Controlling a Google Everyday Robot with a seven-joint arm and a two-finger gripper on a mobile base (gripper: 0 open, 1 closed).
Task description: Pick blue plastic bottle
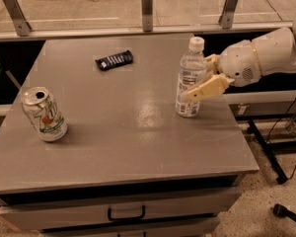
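Note:
The blue plastic bottle (189, 78) stands upright at the right side of the grey table (113, 132). It is clear, with a white cap and a white-and-blue label. My gripper (200, 78) reaches in from the right at label height. It is open, with the near finger (207, 88) across the front of the bottle's lower part and the far finger (212, 60) behind its right side. The bottle stands between the fingers and rests on the table.
A white-green soda can (44, 115) stands at the table's left front. A black flat packet (114, 59) lies at the back middle. A drawer with a handle (126, 214) sits under the table. A rail with metal posts (147, 4) runs behind.

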